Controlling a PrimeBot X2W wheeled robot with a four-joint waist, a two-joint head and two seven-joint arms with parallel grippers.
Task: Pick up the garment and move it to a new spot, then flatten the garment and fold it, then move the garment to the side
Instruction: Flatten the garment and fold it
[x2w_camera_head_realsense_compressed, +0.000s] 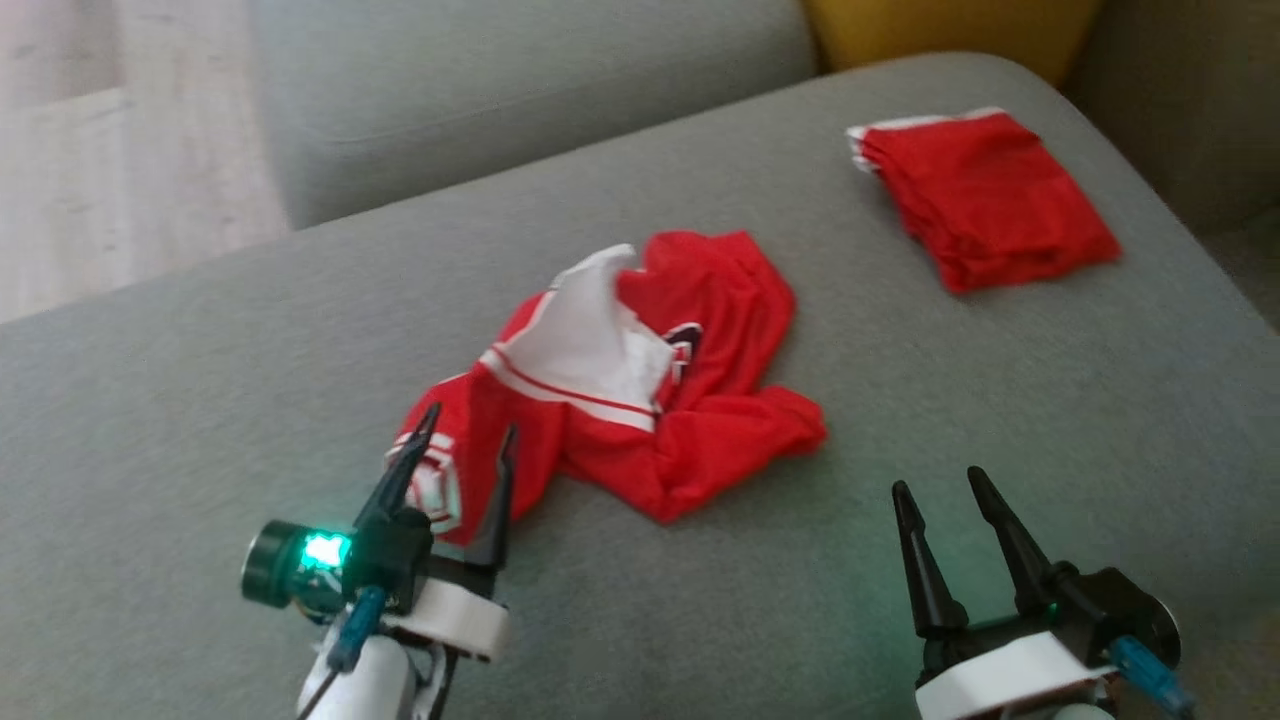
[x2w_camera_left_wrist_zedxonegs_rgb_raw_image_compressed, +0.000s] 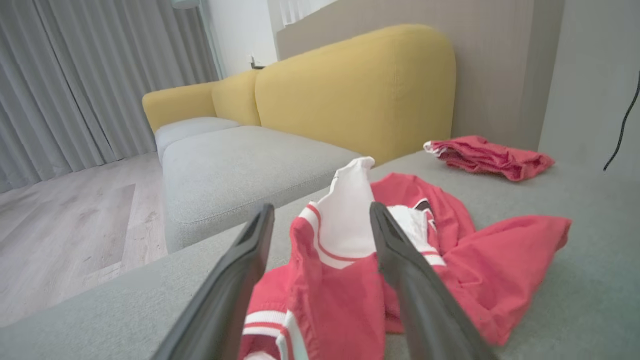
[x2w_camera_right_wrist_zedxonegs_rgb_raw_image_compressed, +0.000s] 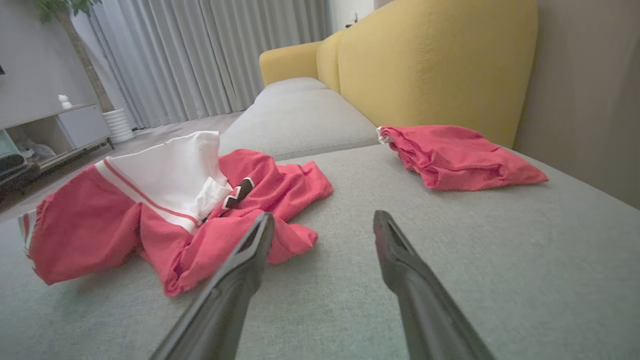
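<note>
Shows red-and-white garment (x2w_camera_head_realsense_compressed: 640, 400) crumpled mid-seat on grey sofa cushion (x2w_camera_head_realsense_compressed: 950, 400). Finds left gripper (x2w_camera_head_realsense_compressed: 471, 420) at its near-left edge, jaws spread wide with fabric between them, nothing clamped. Puts right gripper (x2w_camera_head_realsense_compressed: 938, 480) over bare cushion to the garment's right, jaws released, empty. Places folded red garment (x2w_camera_head_realsense_compressed: 985, 200) far right, well apart.

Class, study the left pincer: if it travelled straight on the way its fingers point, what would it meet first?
The crumpled red-and-white garment. The left pincer is open over the garment's near edge, so fabric probably comes first; how high it hangs above the cloth is unclear.
</note>
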